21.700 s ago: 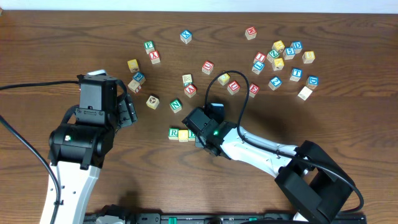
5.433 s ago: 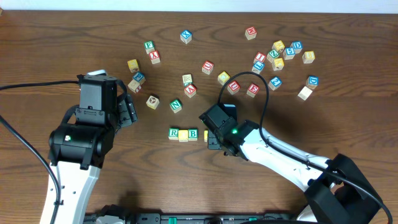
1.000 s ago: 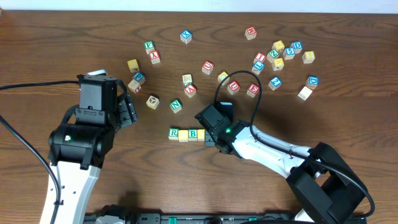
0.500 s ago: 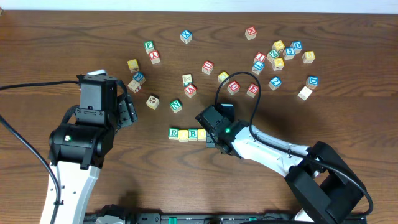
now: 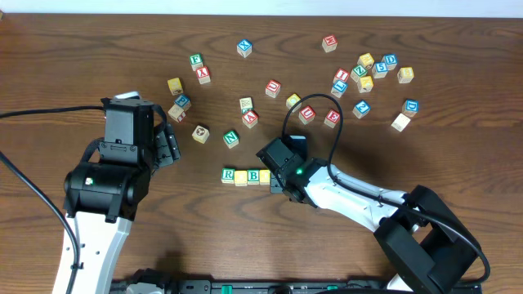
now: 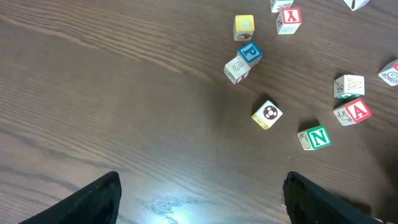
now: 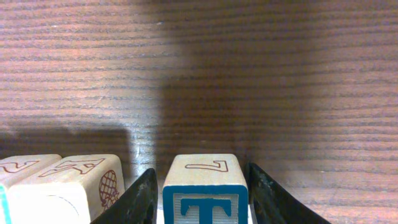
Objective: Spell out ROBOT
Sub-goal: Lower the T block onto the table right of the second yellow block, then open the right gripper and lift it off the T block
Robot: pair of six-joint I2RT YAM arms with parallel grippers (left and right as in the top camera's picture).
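Observation:
Near the table's middle, a row reads green-framed R (image 5: 228, 174), a yellow-topped cube (image 5: 240, 177), green-framed B (image 5: 253, 175) and another yellow-topped cube (image 5: 265, 175). My right gripper (image 5: 276, 181) sits at the row's right end and covers the T cube from above. In the right wrist view the blue-framed T cube (image 7: 206, 171) rests on the table between my right gripper's (image 7: 204, 202) fingers. The gripper is open, with a thin gap on each side. The neighbouring cube (image 7: 81, 180) is just left of it. My left gripper (image 6: 202, 205) hangs open over bare wood.
Loose cubes lie scattered across the far half of the table. A green N (image 5: 231, 139) and a red A (image 5: 250, 119) are the ones nearest the row. A cluster (image 5: 368, 77) lies at the far right. My left arm (image 5: 122, 163) stands left of the row.
My right gripper's jaws have eased apart off the T cube. My left arm keeps its place.

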